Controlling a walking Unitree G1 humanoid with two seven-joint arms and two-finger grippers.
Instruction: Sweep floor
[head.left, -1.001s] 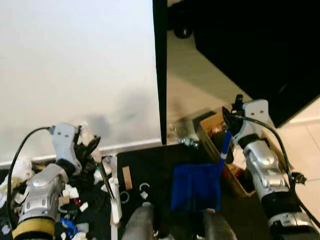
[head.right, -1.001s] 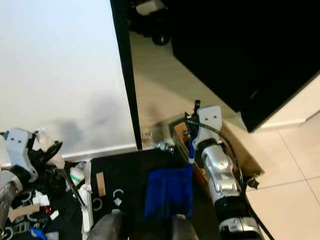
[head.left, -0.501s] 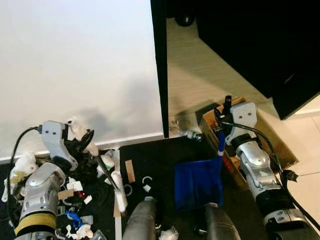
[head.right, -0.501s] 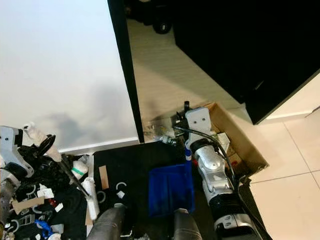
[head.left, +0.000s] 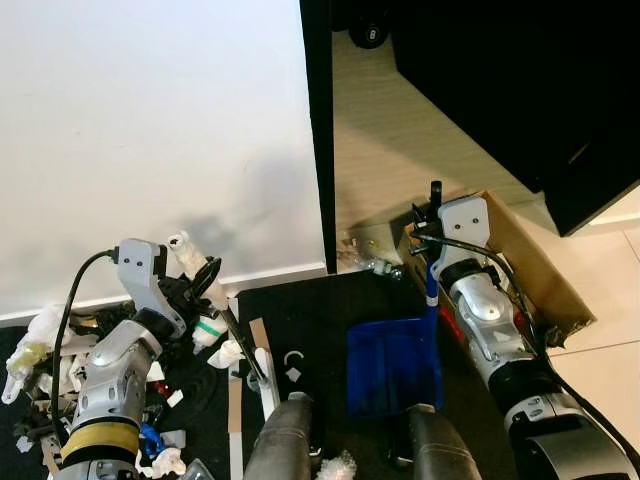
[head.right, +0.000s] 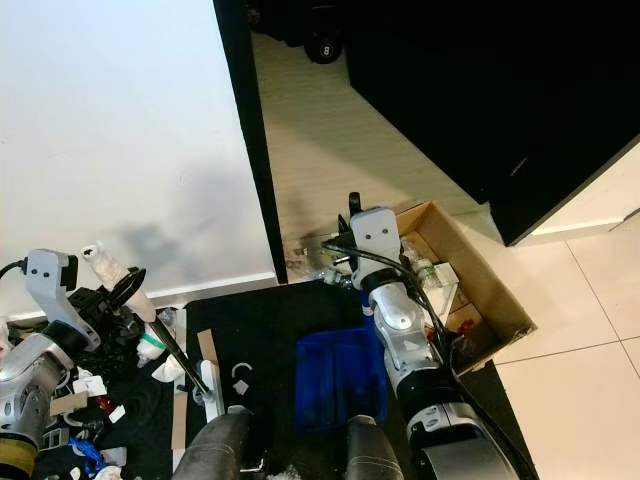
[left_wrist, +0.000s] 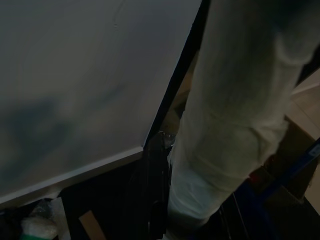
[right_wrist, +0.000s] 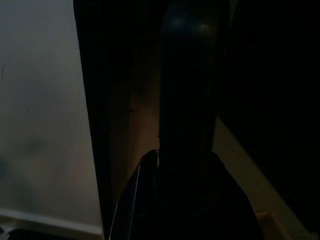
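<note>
My left gripper is shut on the white handle of a brush, low on the left by the wall. A dark stick slants down from it to the white brush head, which rests on the black mat. In the left wrist view the white handle stands close beside a black finger. My right gripper is shut on the blue handle of the blue dustpan, which lies flat on the mat. Litter of paper scraps and bottles is heaped on the floor at the left.
An open cardboard box with rubbish stands right of the dustpan. A black door frame runs up the middle, with a white wall left of it and dark furniture at the upper right. My knees show at the bottom.
The left gripper has swung the brush to the right, dragging its head across the mat. The right arm has shifted left with the dustpan's handle. The camera has also moved.
</note>
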